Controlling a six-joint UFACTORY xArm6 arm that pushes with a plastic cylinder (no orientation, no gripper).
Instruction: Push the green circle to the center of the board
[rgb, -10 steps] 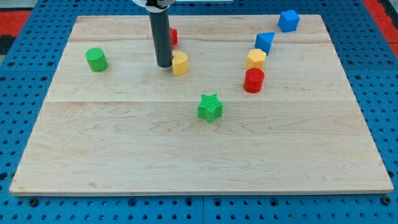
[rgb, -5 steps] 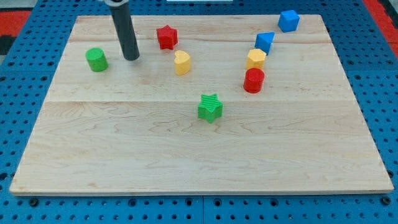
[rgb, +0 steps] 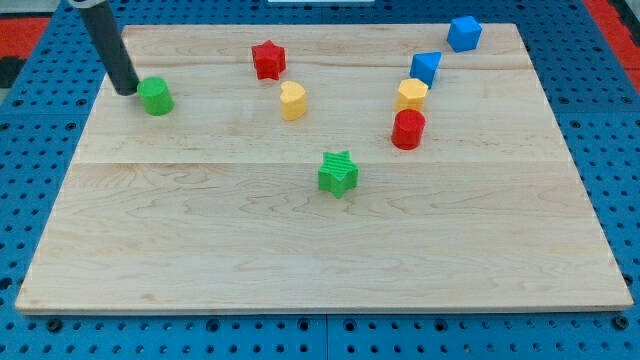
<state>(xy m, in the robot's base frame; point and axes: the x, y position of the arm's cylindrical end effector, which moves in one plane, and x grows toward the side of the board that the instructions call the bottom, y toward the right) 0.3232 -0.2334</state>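
Observation:
The green circle (rgb: 155, 96) stands near the board's left edge, in the upper part of the view. My tip (rgb: 125, 90) rests on the board just to the left of the green circle, touching it or nearly so. The dark rod rises from there to the view's top left. The wooden board (rgb: 320, 240) fills most of the view.
A green star (rgb: 338, 173) sits near the board's middle. A red star (rgb: 268, 60) and a yellow heart (rgb: 291, 101) lie at upper middle. A yellow hexagon (rgb: 411, 95), a red cylinder (rgb: 408, 130) and two blue blocks (rgb: 426, 67) (rgb: 463, 33) sit at upper right.
My tip has swept left across the upper board, from beside the yellow heart, past the green circle's top, to its left side. No block has visibly moved.

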